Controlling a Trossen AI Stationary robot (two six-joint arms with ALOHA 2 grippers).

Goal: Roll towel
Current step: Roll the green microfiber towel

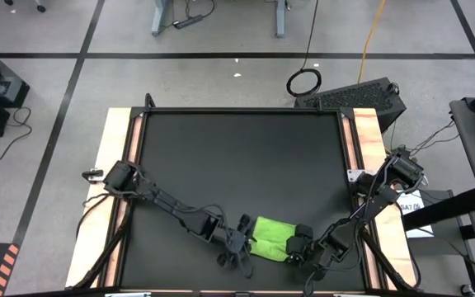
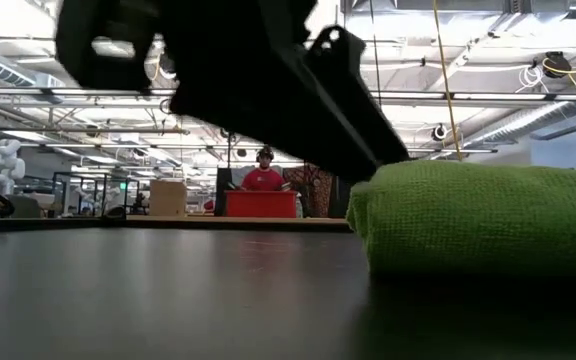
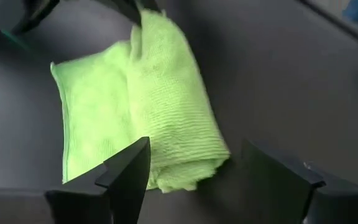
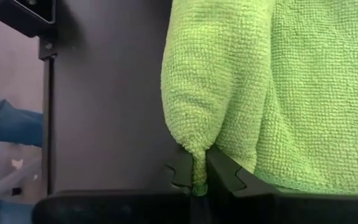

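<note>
at the table's [image 1: 237,148] 6 o'clock edge, near centre, lies the towel [image 1: 272,238], partly rolled: a thick fold runs along one side with a flatter flap beside it. left gripper [image 1: 239,245] sits at the towel's 9 o'clock end, jaws spread wide, nothing between them; in its wrist view the two fingers [image 3: 126,174] flank the roll's near end without pinching it. right gripper [image 1: 297,245] is at the towel's 3 o'clock end, jaws narrow and clamped on a thin pinch of the towel's edge [image 4: 199,168]. both arms reach in from the table's 9 and 3 o'clock sides. low view: towel bulges as a rounded mound on the dark surface; a person [image 2: 264,170] stands far back in the room.
</note>
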